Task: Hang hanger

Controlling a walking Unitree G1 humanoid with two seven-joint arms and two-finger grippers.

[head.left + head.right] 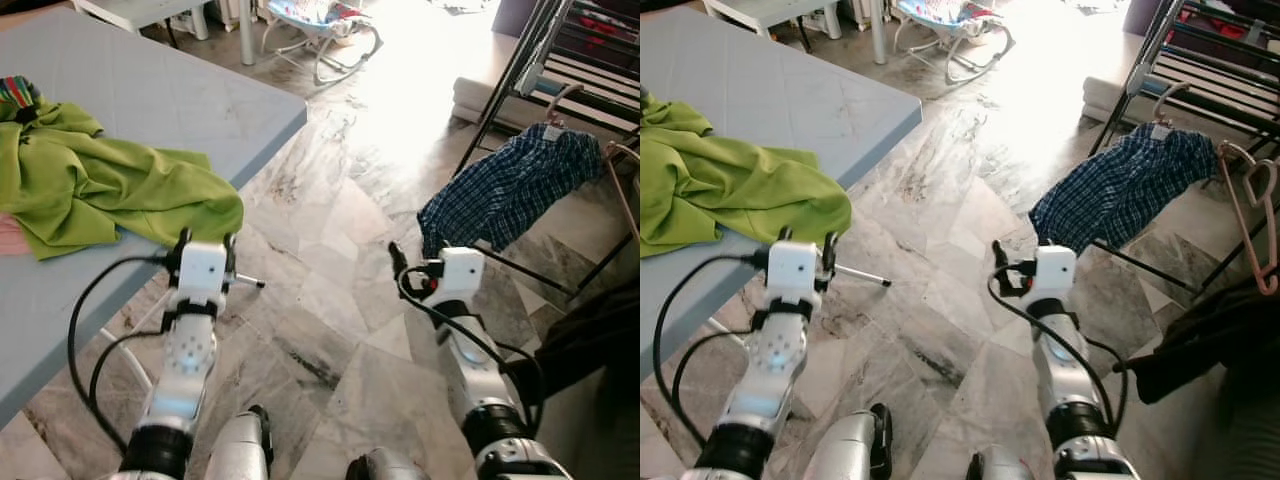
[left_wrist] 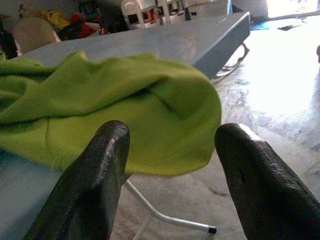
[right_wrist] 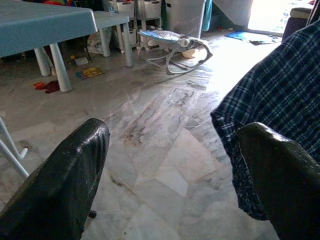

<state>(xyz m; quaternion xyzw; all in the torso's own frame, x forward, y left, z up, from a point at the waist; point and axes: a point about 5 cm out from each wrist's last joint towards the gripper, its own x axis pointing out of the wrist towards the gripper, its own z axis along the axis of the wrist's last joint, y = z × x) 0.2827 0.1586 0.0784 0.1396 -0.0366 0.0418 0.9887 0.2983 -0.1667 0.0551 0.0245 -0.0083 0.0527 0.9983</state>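
Standing between the table (image 1: 150, 90) and the drying rack (image 1: 560, 60), I hold both arms forward over the marble floor (image 1: 330, 290). The left gripper (image 2: 170, 165) is spread wide and holds nothing, aimed at the green garment (image 1: 110, 185) heaped at the table's near edge. The right gripper (image 3: 175, 175) is likewise wide apart and empty, pointing past the plaid shirt (image 1: 510, 190), which already hangs on the rack. A bare pink hanger (image 1: 1252, 215) hangs at the rack's right end, well apart from either gripper; I judge it the task's object. To do this step well, I would turn toward the rack first, bring the right gripper level with the hanger's neck, and close only once the hook sits squarely between the fingers, keeping clear of the shirt's hem.
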